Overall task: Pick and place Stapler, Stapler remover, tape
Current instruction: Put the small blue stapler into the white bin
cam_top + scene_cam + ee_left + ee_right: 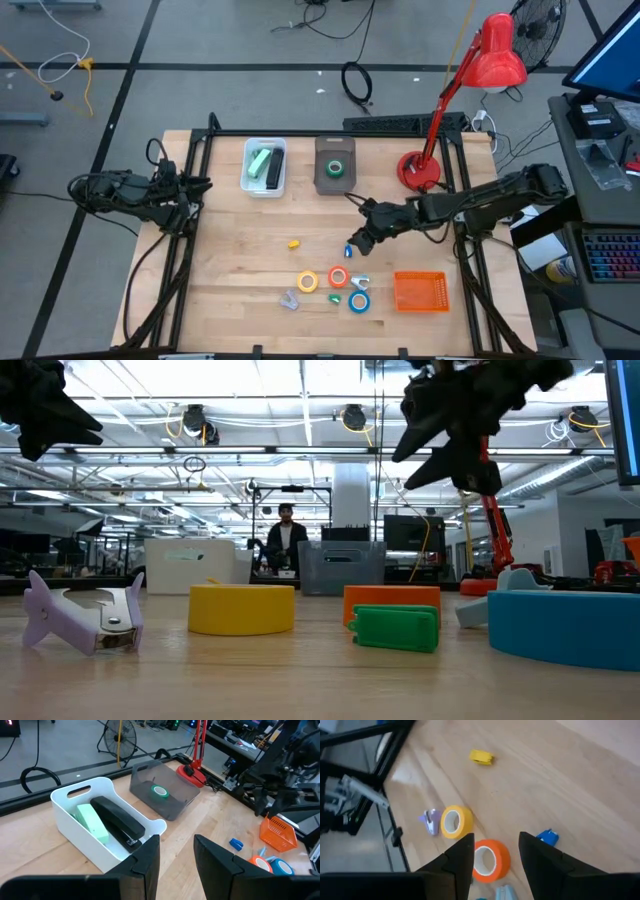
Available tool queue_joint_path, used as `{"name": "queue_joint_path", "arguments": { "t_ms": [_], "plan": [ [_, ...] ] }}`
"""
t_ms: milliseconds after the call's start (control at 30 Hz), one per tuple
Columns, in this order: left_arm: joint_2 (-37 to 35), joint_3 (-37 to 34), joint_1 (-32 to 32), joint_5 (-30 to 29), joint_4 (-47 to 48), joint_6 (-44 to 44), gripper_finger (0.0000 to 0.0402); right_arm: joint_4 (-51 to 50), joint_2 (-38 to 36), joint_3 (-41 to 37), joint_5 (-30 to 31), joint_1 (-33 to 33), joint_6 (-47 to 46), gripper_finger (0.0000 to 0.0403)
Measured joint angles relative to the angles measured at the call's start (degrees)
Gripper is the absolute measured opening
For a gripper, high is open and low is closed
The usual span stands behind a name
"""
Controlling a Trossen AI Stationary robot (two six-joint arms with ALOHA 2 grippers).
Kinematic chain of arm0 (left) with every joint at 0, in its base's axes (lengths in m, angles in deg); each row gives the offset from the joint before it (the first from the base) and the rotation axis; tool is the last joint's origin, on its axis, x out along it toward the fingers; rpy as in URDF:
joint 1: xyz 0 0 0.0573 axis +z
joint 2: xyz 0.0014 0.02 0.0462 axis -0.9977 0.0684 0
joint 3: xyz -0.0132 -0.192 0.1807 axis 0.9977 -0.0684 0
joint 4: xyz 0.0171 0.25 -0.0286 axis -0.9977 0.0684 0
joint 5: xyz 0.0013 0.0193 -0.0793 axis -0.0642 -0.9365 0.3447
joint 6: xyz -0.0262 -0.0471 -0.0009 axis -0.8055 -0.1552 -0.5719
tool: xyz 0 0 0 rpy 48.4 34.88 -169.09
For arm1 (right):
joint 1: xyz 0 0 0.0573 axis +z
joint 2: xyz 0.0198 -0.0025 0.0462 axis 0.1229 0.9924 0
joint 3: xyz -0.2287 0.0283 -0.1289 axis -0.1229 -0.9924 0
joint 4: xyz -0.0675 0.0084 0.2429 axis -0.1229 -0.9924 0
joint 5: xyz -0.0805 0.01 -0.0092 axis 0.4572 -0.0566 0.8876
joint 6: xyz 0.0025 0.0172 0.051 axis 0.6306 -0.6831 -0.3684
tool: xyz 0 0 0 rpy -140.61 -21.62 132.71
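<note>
Right arm above the loose tape rolls, left arm waiting at the table's left edge

High view: the right gripper (358, 243) hung over mid-table, jaws parted and holding nothing, just beyond the yellow tape roll (308, 282), orange-red tape roll (338, 277) and blue tape roll (358, 301); the green tape roll (337, 168) lay in the grey plastic bin (335, 182). Low view: yellow, orange-red and blue rolls sat on the wooden table (300, 680) beside a lilac staple remover (75, 618). Left wrist view: the left gripper (176, 854), part open and empty, faced the white plastic bin (65, 825) holding a black stapler (117, 820) and a mint-green stapler (93, 822). Right wrist view: parted fingers (540, 855) hovered over the orange-red roll
</note>
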State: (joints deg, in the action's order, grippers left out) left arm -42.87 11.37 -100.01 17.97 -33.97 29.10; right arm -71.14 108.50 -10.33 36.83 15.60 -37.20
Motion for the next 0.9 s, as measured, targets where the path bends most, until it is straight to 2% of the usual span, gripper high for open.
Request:
{"name": "queue_joint_path", "arguments": {
  "t_ms": [200,400,533,733,900],
  "plan": [
    [0.0,0.0,0.0,-0.1,0.0,0.0,0.0122,-6.5,7.2,5.0,-2.2,0.2,-5.5,0.0147],
    [0.0,0.0,0.0,0.0,0.0,-0.1,0.0122,-6.9,11.2,5.6,-4.3,-0.3,-8.4,0.0150],
    [0.0,0.0,0.0,0.0,0.0,0.0,0.0122,-7.3,11.0,5.6,-1.4,-0.3,-9.2,0.0147],
    [0.0,0.0,0.0,0.0,0.0,-0.2,0.0122,-7.0,11.0,5.6,-1.1,-0.3,-12.0,0.0150],
    [0.0,0.0,0.0,0.0,0.0,-0.2,0.0122,-6.3,11.0,5.6,3.4,-0.3,-11.6,0.0152]
  ]
}}
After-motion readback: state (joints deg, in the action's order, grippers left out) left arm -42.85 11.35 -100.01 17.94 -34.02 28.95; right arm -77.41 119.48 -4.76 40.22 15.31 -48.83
